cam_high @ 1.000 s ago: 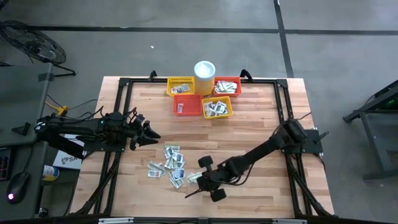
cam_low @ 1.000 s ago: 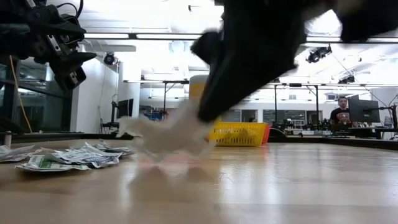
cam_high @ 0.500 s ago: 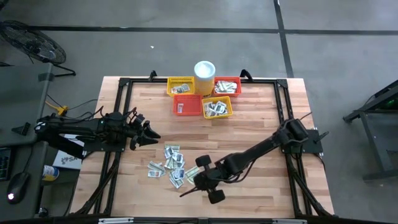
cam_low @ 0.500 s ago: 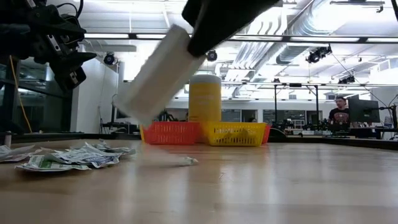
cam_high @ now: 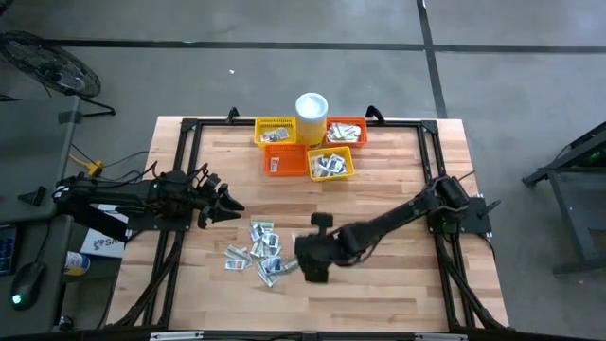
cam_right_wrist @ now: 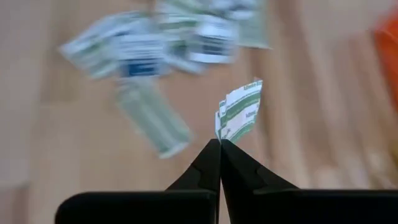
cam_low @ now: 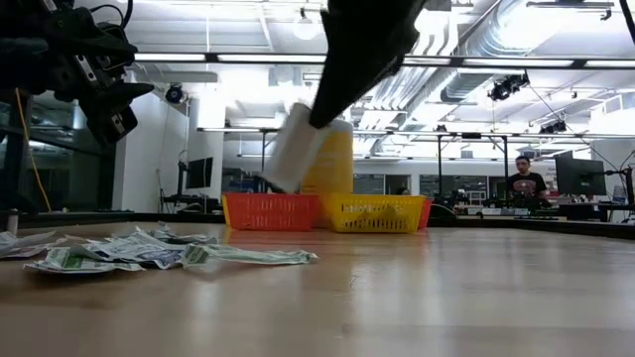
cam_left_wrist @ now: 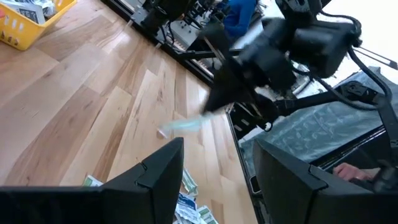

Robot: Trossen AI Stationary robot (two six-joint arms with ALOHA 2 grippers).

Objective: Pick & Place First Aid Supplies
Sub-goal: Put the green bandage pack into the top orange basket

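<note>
The wooden worktop (cam_high: 398,170) fills most of the scene from above, with black rails framing it. The right arm reaches in from about four o'clock toward the middle, and the left arm waits off at nine o'clock near the worktop's edge. Up at twelve o'clock stand four small baskets (cam_high: 308,150), yellow and red-orange, touching one another, with a white-lidded yellow tub set among them; several packets already lie inside the baskets. The right tool (cam_right_wrist: 220,144) hangs well above the boards near the centre, its fingers pressed tight together on the edge of one white and green packet (cam_right_wrist: 239,113), which stands up from the tips clear of the wood. From the level view that same packet (cam_low: 293,147) hangs tilted in the air in front of the baskets. The left tool (cam_high: 230,201) is partly open and holds nothing. The loose pile of packets (cam_high: 258,252) lies flat on the worktop just beside the right tool, toward eight o'clock from the centre, some overlapping. Far back in the room a person (cam_low: 523,182) is at a desk.
</note>
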